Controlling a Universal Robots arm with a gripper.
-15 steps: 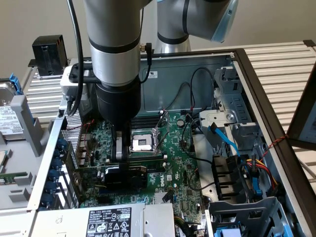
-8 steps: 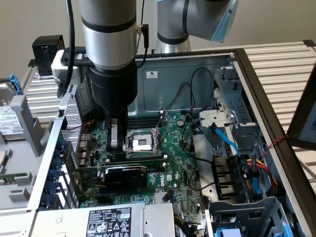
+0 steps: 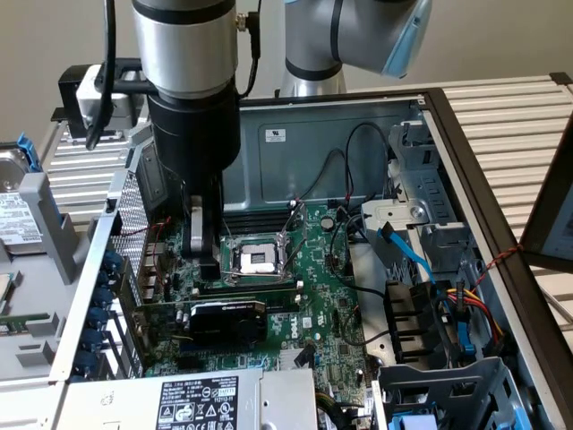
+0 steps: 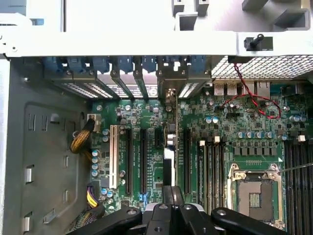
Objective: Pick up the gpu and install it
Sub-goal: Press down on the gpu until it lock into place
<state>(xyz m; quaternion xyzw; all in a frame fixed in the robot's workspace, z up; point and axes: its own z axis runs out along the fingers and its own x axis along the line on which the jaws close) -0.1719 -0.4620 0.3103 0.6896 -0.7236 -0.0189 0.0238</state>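
**Exterior view: gpu stands in its slot as I hold the arm over the open case**

Exterior view puts my gripper (image 3: 199, 235) low over the motherboard (image 3: 318, 296), beside the bare CPU socket (image 3: 255, 260), its fingers pressed together with nothing between them. Just below it in that view the gpu (image 3: 226, 320) stands on edge in an expansion slot, black shroud facing the camera and bracket end toward the rear slot grille (image 3: 125, 296). I judge the card already seated, since it sits square to the board and the gripper has no hold on it.

From the wrist the gpu (image 4: 169, 142) is edge-on, a thin line running from the slot covers (image 4: 122, 66) toward the closed fingers (image 4: 168, 198). Whether its connector is fully home I cannot tell; the shroud hides the slot. The arm's body blocks the board's far corner, and cables (image 3: 448, 309) crowd the drive bays.
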